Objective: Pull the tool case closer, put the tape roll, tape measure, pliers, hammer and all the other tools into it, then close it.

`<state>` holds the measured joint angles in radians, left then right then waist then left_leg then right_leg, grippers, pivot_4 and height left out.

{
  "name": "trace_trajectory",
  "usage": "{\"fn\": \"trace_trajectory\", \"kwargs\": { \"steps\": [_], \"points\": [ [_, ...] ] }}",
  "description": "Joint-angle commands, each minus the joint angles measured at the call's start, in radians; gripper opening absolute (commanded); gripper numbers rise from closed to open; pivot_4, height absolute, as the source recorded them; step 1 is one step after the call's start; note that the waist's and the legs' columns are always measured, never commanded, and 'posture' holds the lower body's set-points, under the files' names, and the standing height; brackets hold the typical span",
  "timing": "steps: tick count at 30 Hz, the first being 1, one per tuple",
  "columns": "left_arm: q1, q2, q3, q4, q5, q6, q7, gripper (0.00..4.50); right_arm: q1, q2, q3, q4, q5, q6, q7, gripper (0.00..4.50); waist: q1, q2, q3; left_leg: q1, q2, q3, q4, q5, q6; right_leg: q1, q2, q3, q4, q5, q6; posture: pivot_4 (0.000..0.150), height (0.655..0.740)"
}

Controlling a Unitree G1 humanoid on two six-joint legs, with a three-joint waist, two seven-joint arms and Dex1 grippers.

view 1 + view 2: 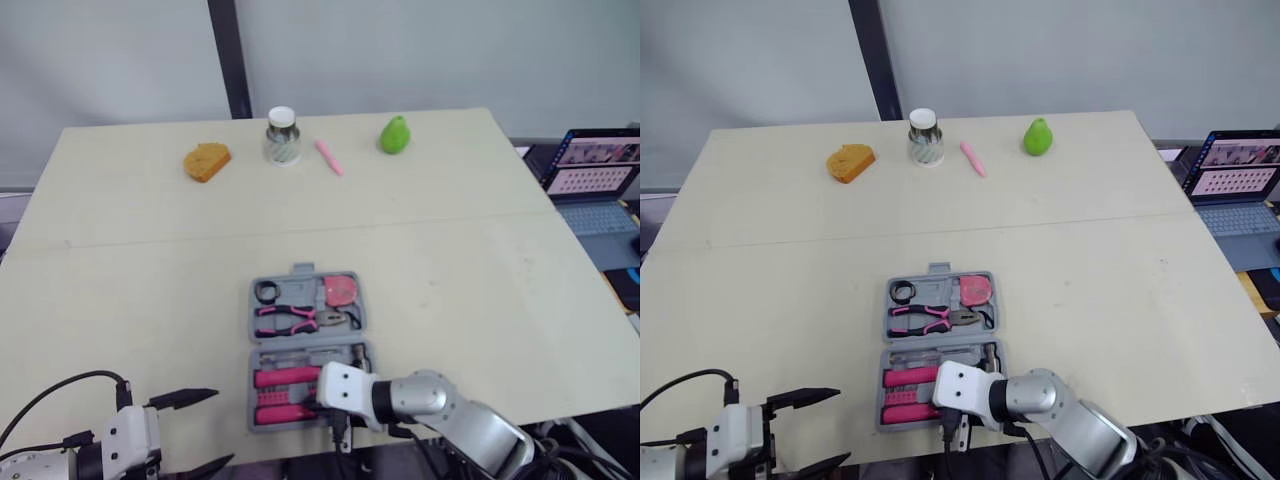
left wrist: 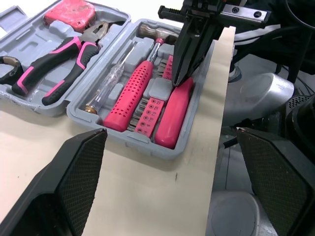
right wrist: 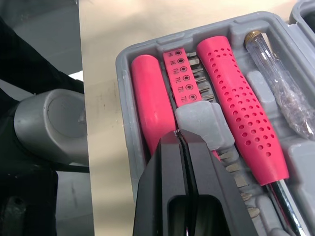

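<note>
While left gripper point(image 1: 222, 427) jaws gape wide, right gripper point(image 3: 181, 142) jaws meet over tool case point(image 1: 303, 270).

We see the laptop point(image 1: 600, 170) cut by the edge; our right arm point(image 1: 440, 400) hides part of the case point(image 1: 300, 343)

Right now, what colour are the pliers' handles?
Pliers handles: pink and black; left wrist view shows it best.

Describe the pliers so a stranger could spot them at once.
An open grey tool case sits at the near edge of the table. In its far half, nearer than the black tape roll and pink tape measure, lie the pliers: the only black-and-pink handles with a metal nose.
</note>
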<state>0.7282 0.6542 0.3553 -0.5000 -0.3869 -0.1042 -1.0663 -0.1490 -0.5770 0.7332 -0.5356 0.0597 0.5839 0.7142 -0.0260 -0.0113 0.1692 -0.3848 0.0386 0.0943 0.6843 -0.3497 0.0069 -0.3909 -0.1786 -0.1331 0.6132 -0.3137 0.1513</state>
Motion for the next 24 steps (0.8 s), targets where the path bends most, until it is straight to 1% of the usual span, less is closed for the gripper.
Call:
{"fn": "trace_trajectory", "kwargs": {
  "steps": [1,7,13,16,18,22,24],
  "points": [
    [0.001,0.005,-0.006,-0.015,0.001,-0.001,0.007,4.50,0.018,-0.023,0.049,0.027,-0.050,-0.027,0.030,0.05,0.000,-0.001,-0.001,0.000,0.000,0.000,0.000,0.000,0.000,0.000,0.000,0.000,0.000,0.000,0.000,0.150,0.7400],
    [-0.004,0.007,-0.008,-0.015,0.002,0.000,0.011,4.50,0.004,-0.042,0.073,0.068,-0.134,-0.069,0.038,0.05,0.000,-0.003,-0.002,0.001,0.000,0.001,0.000,0.000,0.000,0.001,0.000,0.000,0.000,0.000,0.000,0.150,0.7400],
    [-0.009,0.006,-0.011,-0.016,0.005,0.002,0.016,4.50,0.011,-0.041,0.089,0.093,-0.185,-0.097,0.042,0.05,0.001,-0.006,-0.006,0.002,0.000,0.000,0.000,0.000,0.000,0.002,0.000,0.000,0.000,0.000,0.000,0.150,0.7400],
    [-0.012,0.005,-0.015,-0.016,0.006,0.001,0.019,4.50,0.013,-0.046,0.109,0.101,-0.224,-0.123,0.049,0.05,0.001,-0.006,-0.007,0.007,0.000,0.000,0.000,0.000,0.000,0.008,0.000,-0.001,-0.002,0.000,0.000,0.150,0.7400],
    [-0.014,0.006,-0.016,-0.014,0.006,0.000,0.021,4.50,0.012,-0.053,0.126,0.109,-0.260,-0.155,0.053,0.05,0.001,-0.006,-0.008,0.015,0.001,-0.001,-0.001,-0.002,-0.001,0.015,0.000,-0.001,-0.003,-0.001,-0.001,0.150,0.7400],
    [-0.018,0.006,-0.019,-0.011,0.008,-0.002,0.025,4.50,-0.004,-0.085,0.163,0.146,-0.378,-0.268,0.057,0.05,0.000,-0.006,-0.010,0.016,0.003,-0.002,-0.001,-0.004,-0.001,0.015,0.001,-0.001,-0.003,-0.001,-0.002,0.150,0.7400],
    [-0.021,0.006,-0.021,-0.011,0.008,-0.001,0.027,4.50,-0.006,-0.090,0.162,0.163,-0.413,-0.310,0.052,0.05,0.001,-0.006,-0.010,0.016,0.003,-0.002,-0.001,-0.004,-0.001,0.015,0.002,-0.001,-0.004,-0.001,-0.002,0.150,0.7400]
  ]
}}
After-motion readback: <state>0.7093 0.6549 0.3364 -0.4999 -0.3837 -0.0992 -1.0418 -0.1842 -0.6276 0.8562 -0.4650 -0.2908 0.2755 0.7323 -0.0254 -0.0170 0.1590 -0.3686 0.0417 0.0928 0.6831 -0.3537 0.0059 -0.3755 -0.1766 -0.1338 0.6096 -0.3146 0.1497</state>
